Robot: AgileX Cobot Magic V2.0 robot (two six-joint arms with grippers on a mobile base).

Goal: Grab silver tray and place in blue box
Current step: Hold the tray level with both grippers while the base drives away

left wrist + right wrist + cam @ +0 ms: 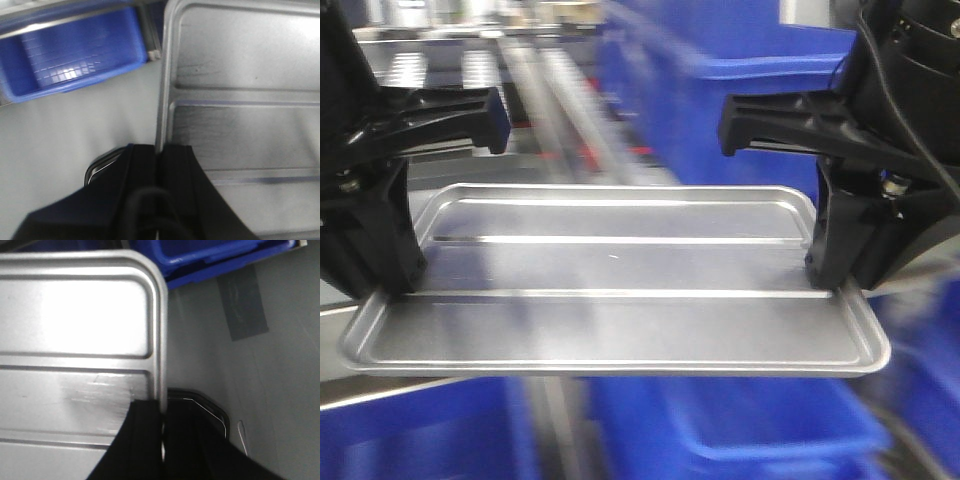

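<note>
Silver tray (620,270) is held up off everything, roughly level, long side across the front view, with an arm on each short end. Left gripper (160,149) is clamped on the tray's left rim; the wrist view shows both fingers pinched together with the rim edge between them. Right gripper (162,407) is clamped the same way on the right rim, just below the rounded corner. Both long ridges in the tray's centre panel are visible, and nothing lies on it. Blue box (75,55) sits on the grey surface (60,130) beyond the tray's left corner, apart from the tray, open side up. Tray is not in it. More blue bins (750,90) show behind and under the tray in the front view, heavily blurred, so which one is which cannot be told.
</note>
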